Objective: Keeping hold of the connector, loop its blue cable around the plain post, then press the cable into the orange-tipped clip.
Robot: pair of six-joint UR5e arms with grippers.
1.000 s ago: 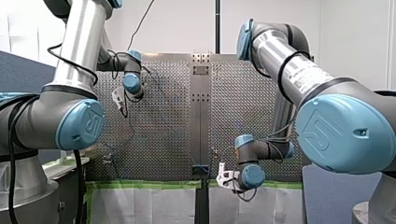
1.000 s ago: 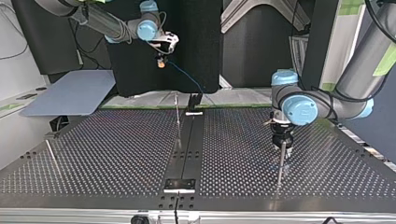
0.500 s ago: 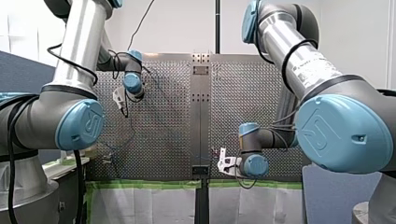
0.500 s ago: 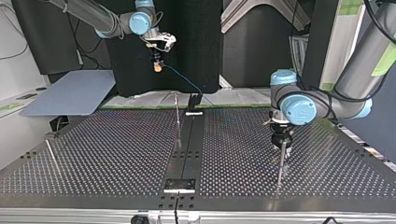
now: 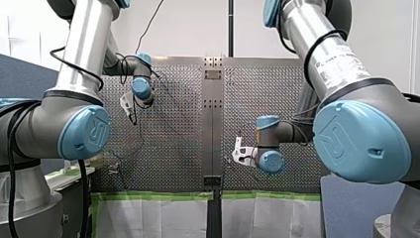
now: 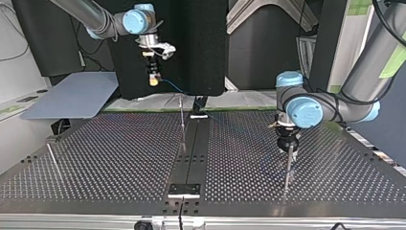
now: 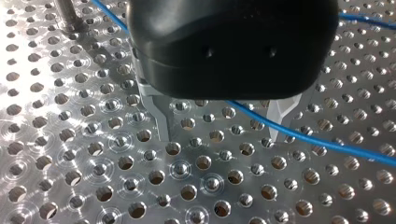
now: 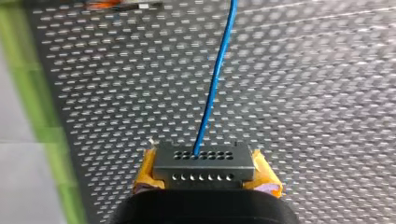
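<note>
Connector point(image 8: 204, 162) sits clenched between the yellow pads point(image 8: 266, 179) of my right jaws, raised above the bench's point(image 6: 119, 158) edge at the top view's far left. Its blue cable point(image 8: 215, 84) runs away from it over the bench. My left jaws stand released, low over the bench at that view's right, the cable crossing by their metal fingers point(image 7: 161, 119), a post point(image 7: 67, 14) near.

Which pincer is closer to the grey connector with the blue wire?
Right. My right pincer holds the connector between its yellow pads, raised above the table. My left pincer is far off, low over the table by a thin post.
</note>
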